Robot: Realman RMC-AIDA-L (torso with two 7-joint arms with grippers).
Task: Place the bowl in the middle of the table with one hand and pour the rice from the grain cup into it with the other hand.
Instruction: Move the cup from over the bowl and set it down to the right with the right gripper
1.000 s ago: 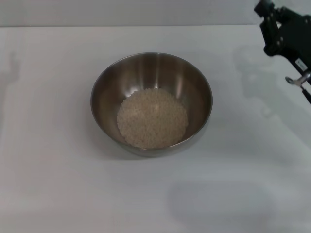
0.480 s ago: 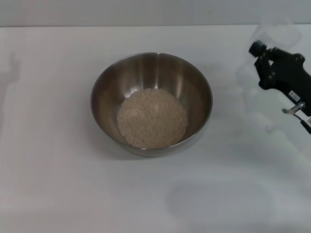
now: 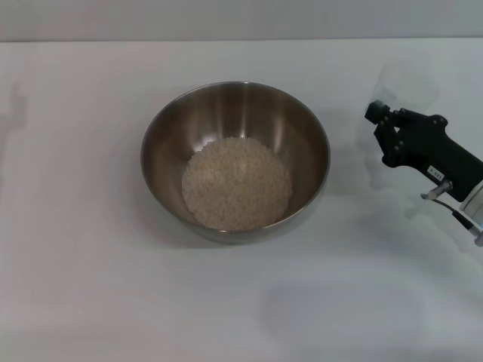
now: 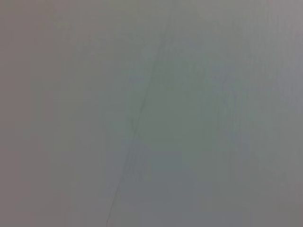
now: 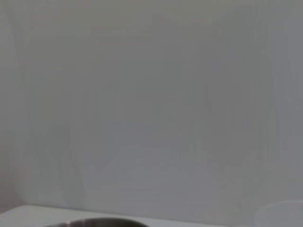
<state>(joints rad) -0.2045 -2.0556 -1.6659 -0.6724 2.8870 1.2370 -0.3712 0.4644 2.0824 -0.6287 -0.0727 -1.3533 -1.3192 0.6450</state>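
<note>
With the rice already heaped in the bowl at mid-table, I read my right gripper as well right of the bowl, seemingly pinching the faint grain cup (barely visible); the cup needs setting down on the right.

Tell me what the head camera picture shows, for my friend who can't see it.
A big shiny steel bowl sits in the middle of a white table with a heap of rice inside. To its right, the robot's black right end effector holds a nearly see-through cup upright, apart from the bowl.
</note>
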